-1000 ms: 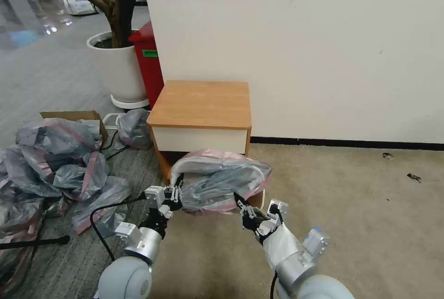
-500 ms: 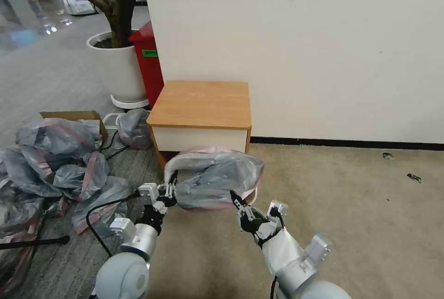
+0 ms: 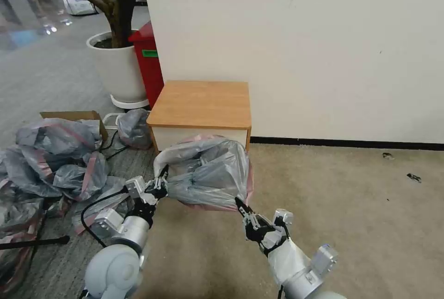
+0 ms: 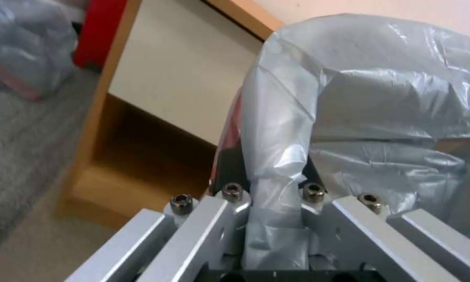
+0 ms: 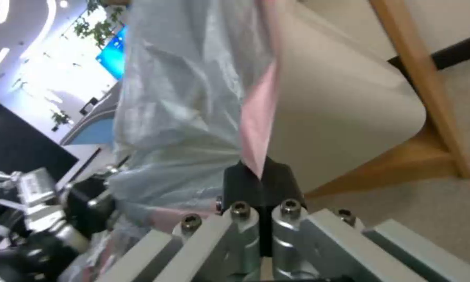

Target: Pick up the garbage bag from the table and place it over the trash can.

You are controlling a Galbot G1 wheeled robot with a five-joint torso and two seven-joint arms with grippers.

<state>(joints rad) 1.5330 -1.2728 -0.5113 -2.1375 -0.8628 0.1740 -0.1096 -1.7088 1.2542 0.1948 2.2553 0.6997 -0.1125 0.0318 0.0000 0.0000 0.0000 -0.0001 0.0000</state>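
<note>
**Bag spread wider, both grippers pinching it**

Garbage bag hangs in front of the table, more spread than a second ago. Left gripper clamps its left edge, moved up-left. Right gripper pinches the pink rim at the near right, pulled nearer.

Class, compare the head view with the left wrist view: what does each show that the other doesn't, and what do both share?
Head view alone: the right gripper shut on the garbage bag, the plant pot, most of the heap of bags. Left wrist view alone: plastic bunched between the left gripper's fingers, the table's lower shelf. Both: bag, table, red bin.
</note>
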